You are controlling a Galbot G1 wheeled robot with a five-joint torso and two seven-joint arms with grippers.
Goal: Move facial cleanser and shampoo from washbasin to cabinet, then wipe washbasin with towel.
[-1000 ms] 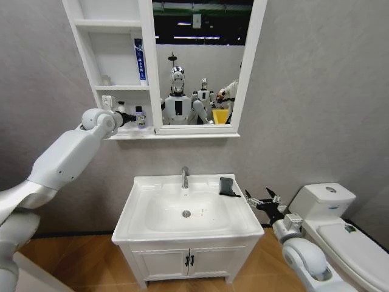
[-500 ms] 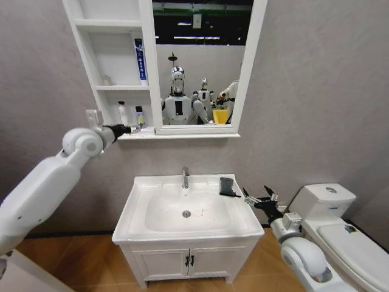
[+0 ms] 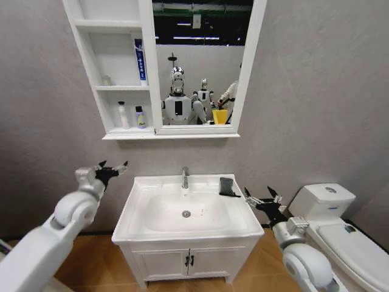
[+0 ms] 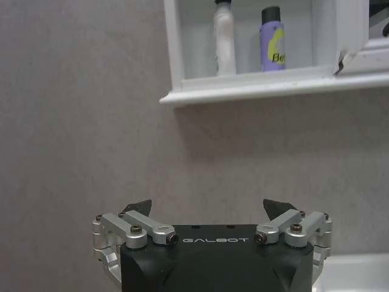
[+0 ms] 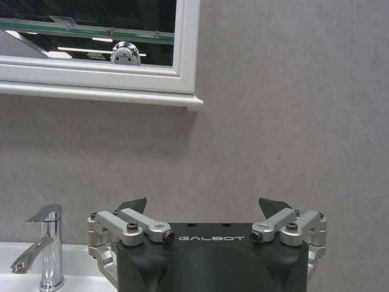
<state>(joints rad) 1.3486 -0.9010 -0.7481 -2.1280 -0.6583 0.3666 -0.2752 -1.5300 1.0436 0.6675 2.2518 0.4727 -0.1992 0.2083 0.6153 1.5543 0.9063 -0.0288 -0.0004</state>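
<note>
Head view showed the cabinet (image 3: 97, 67) on the grey wall with a white bottle (image 3: 123, 114) and a purple bottle (image 3: 141, 117) standing side by side in its lowest compartment, and a blue-labelled tube (image 3: 139, 59) upright in the middle one. Below it, the washbasin (image 3: 189, 228) held the towel (image 3: 227, 187) on its rim to the right of the chrome tap (image 3: 185, 177), with a white toilet (image 3: 340, 231) beside the vanity. Both claws were spread wide and empty, the left gripper (image 3: 112, 168) just off the basin's left edge, the right gripper (image 3: 262, 196) near the towel.
</note>
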